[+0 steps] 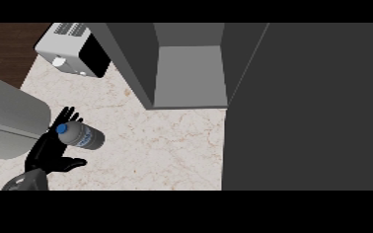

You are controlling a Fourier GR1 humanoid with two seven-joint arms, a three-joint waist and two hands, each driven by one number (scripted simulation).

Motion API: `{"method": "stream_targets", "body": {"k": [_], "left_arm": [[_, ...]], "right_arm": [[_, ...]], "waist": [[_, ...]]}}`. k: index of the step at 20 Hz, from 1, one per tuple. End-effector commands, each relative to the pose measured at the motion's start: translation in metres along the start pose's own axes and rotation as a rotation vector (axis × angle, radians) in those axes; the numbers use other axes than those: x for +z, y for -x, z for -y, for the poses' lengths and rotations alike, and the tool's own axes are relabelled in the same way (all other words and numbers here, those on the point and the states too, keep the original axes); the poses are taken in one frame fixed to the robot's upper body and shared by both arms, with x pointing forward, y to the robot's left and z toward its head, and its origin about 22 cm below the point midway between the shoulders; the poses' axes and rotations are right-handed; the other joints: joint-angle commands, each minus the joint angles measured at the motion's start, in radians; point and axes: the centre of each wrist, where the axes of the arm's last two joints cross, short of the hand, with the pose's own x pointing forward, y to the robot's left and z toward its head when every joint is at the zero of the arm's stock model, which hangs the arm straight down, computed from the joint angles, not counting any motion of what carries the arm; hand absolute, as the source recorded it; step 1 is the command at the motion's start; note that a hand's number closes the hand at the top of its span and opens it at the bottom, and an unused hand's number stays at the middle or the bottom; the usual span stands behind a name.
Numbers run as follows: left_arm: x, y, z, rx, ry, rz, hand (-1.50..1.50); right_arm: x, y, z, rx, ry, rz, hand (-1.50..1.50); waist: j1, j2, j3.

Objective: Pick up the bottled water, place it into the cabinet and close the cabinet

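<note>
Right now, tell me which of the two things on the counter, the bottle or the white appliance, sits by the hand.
The bottled water, blue-capped, stands by the left hand. The white appliance stands apart at the counter's far edge, beside the open cabinet.

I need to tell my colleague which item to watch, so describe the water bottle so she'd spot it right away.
Start at the open grey cabinet on the marble counter, then look toward the lower left. There the bottled water stands by the black left hand: a clear bottle with a blue cap and blue label, the only small object on the counter.
</note>
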Motion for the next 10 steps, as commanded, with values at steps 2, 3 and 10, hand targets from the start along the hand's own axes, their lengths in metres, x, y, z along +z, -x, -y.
{"method": "stream_targets", "body": {"k": [2,3,10], "left_arm": [[-0.006,0.009,0.01,0.071,0.06,0.022,-1.5],[-0.01,0.015,0.02,0.062,0.058,0.048,-1.5],[-0.004,0.015,0.012,0.182,0.113,0.032,-1.5]], "right_arm": [[0.003,0.001,-0.005,-0.02,0.005,-0.003,-1.5],[-0.006,0.002,-0.007,0.005,0.007,-0.001,-1.5],[-0.009,0.016,0.001,-0.005,-0.003,-0.02,-1.5]], "waist": [[-0.007,0.001,-0.001],[-0.003,0.002,-0.001],[-0.004,0.006,-0.002]]}}
